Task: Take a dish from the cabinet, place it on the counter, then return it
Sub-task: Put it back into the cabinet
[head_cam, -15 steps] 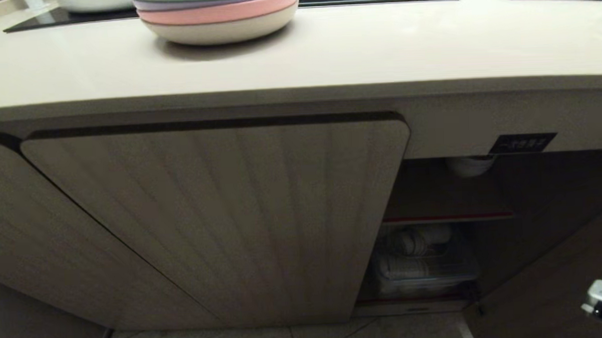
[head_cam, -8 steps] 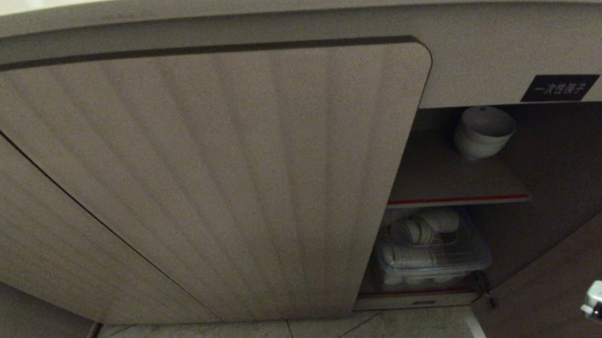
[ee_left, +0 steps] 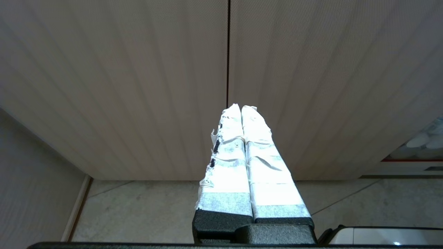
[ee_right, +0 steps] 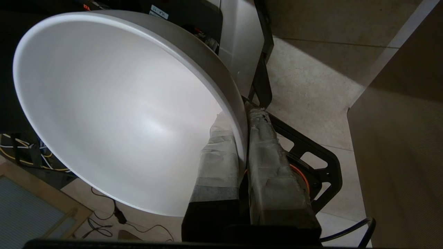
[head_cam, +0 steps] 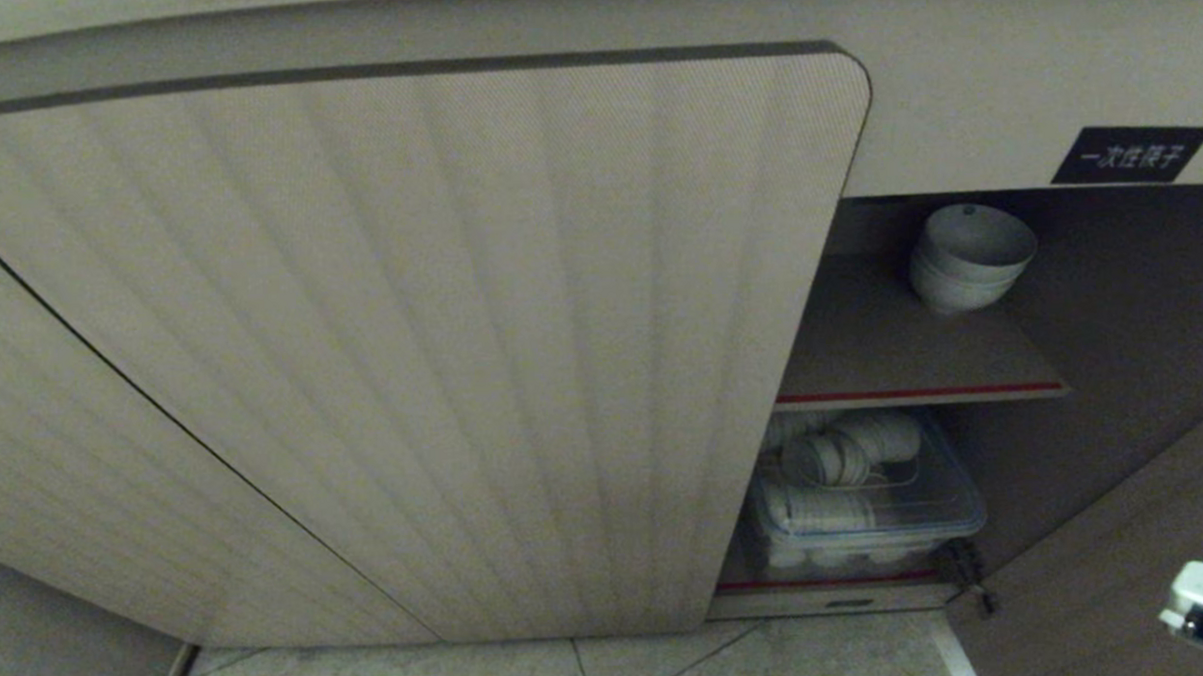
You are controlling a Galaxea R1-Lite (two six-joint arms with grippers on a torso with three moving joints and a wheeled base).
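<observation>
You are on the return leg, by my reading: your right hand (ee_right: 242, 138) is clamped on the rim of the white bowl (ee_right: 114, 114), one finger inside the wall and one outside, and the bowl hangs tilted at your right side, well apart from the cabinet (head_cam: 411, 335). In the head view only a sliver of that arm shows, low at the far right; the bowl itself is out of that view. Your left hand (ee_left: 241, 110) is closed on nothing, parked in front of the ribbed door.

The next move calls for carrying the bowl in through the open right bay to the upper shelf (head_cam: 913, 367). You will probably need to level the bowl and clear the bay's top edge under the black label (head_cam: 1130, 153). The stack of white bowls (head_cam: 969, 257) sits far back on the right of that shelf, so either land on it squarely or use the bare shelf to its left.

Count: one bowl held; one stack on the shelf, of at least two bowls; one clear bin (head_cam: 868, 514) of white crockery on the lower shelf, too jumbled to number; two shelves visible.
</observation>
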